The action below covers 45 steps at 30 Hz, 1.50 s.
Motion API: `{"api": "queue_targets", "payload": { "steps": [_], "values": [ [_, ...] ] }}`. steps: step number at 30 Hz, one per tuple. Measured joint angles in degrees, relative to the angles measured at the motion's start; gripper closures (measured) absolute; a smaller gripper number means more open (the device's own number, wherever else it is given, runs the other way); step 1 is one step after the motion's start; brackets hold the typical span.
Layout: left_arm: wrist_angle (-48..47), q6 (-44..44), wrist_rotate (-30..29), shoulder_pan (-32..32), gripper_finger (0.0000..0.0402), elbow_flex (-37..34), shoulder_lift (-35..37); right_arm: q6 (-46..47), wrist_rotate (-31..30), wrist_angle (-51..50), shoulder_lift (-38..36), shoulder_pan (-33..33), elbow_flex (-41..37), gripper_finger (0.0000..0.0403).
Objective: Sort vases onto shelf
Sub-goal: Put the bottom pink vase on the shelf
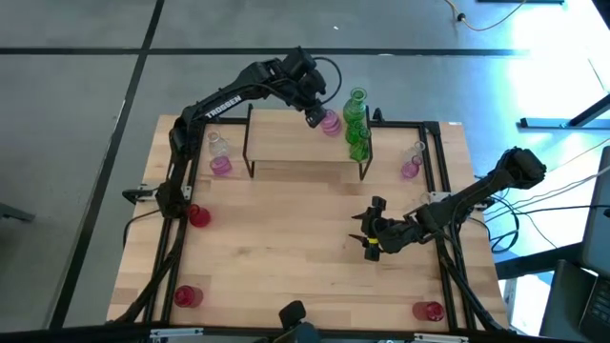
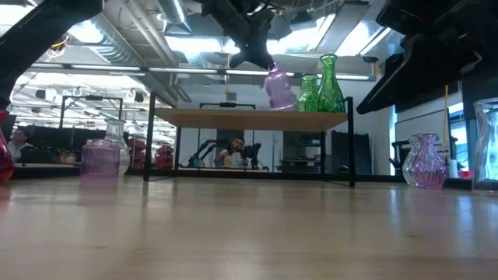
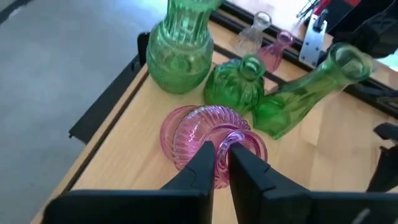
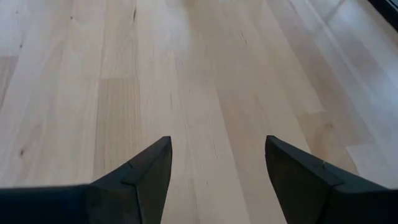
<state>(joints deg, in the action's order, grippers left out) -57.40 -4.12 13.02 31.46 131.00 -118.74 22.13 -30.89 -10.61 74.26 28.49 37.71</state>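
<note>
1. Left table side: a clear vase, a pink vase and two red vases wait unsorted.
2. Shelf: left gripper pinches a pink vase's rim, lowering it beside three green vases.
3. Right: gripper spread wide, empty; more vases remain.

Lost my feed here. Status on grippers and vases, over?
Left gripper pinching pink vase rim, tilted above the shelf. Right gripper open, empty, over bare table. Three green vases crowd the drop spot.
</note>
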Motion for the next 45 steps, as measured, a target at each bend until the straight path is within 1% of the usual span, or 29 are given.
{"api": "queue_targets", "payload": {
  "steps": [4,9,20,25,26,28,30,31,35,38,41,43,45],
  "values": [
    [0.2,0.0,0.0,0.0,0.0344,0.0,0.0,0.1,0.0,0.0,0.0,0.0,0.0,0.0165],
    [0.9,0.2,-0.2,0.0,0.0327,0.0,0.0,0.2,0.0,0.0,0.0,0.0,0.0,0.0165],
    [2.7,0.9,0.2,-0.3,0.0319,0.9,-0.6,0.3,0.0,0.0,0.0,0.0,0.0,0.0165],
    [0.1,4.4,0.3,-2.1,0.0319,2.2,3.6,0.7,0.0,-0.3,0.0,0.0,0.0,0.0165],
    [-2.2,5.6,-0.4,-3.0,0.0319,2.2,4.6,0.8,0.1,-0.5,0.0,0.0,0.0,0.0165],
    [-6.3,7.5,-4.1,-5.2,0.0319,2.2,5.8,0.8,0.5,-0.4,0.0,0.0,0.0,0.0165],
    [-10.8,7.8,-8.0,-7.3,0.0321,2.1,6.2,0.8,0.5,-0.4,0.0,0.0,0.0,0.0165],
    [-12.7,7.8,-9.0,-8.4,0.0322,1.7,6.2,0.8,0.5,-0.4,0.0,0.0,0.0,0.0165],
    [-13.9,7.8,-12.8,-13.2,0.0323,-2.1,6.4,1.4,0.7,-0.4,0.0,0.2,0.0,0.0165],
    [-12.5,7.7,-17.2,-16.3,0.0323,-7.5,6.4,2.0,0.9,-0.8,0.0,1.0,0.0,0.0165],
    [-11.9,7.5,-19.3,-17.7,0.0323,-13.4,6.4,2.1,0.2,-0.7,0.0,2.4,0.0,0.0165],
    [-8.4,7.4,-22.0,-17.8,0.0323,-17.6,7.4,2.1,-1.0,-0.6,0.0,3.2,0.0,0.0165],
    [-1.9,7.3,-24.0,-17.2,0.0324,-21.9,9.1,2.1,-1.9,-0.6,0.0,3.6,0.0,0.0165]
  ]
}}
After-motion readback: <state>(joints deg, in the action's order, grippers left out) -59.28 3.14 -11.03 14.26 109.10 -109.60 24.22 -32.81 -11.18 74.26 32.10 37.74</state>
